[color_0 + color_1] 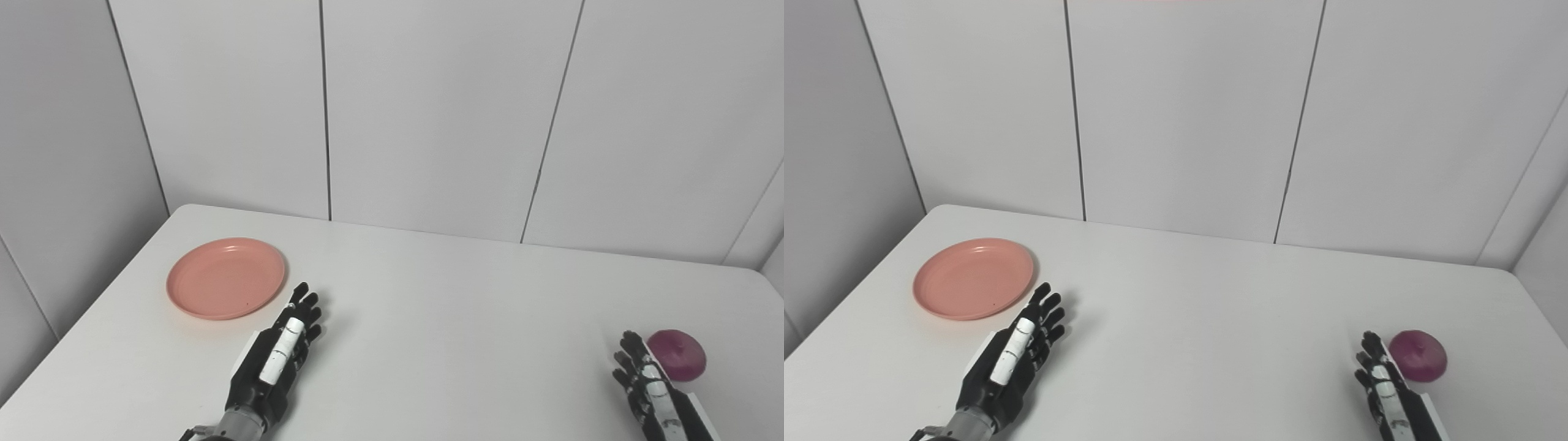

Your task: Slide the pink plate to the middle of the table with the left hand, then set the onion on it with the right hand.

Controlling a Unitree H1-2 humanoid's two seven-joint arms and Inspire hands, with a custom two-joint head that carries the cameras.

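Note:
A pink plate (226, 278) lies flat on the left side of the white table (441, 306). My left hand (277, 358) is moving just right of and below the plate, fingers stretched out and apart, holding nothing and not touching the rim. A purple onion (677, 354) sits near the table's right edge. Beside it, on its left, my right hand (646, 383) stands edge-on with straight fingers, open, close to the onion without gripping it.
Grey panelled walls close the table at the back and on the left. The table's front-left edge runs diagonally past the plate, and its right corner lies just beyond the onion.

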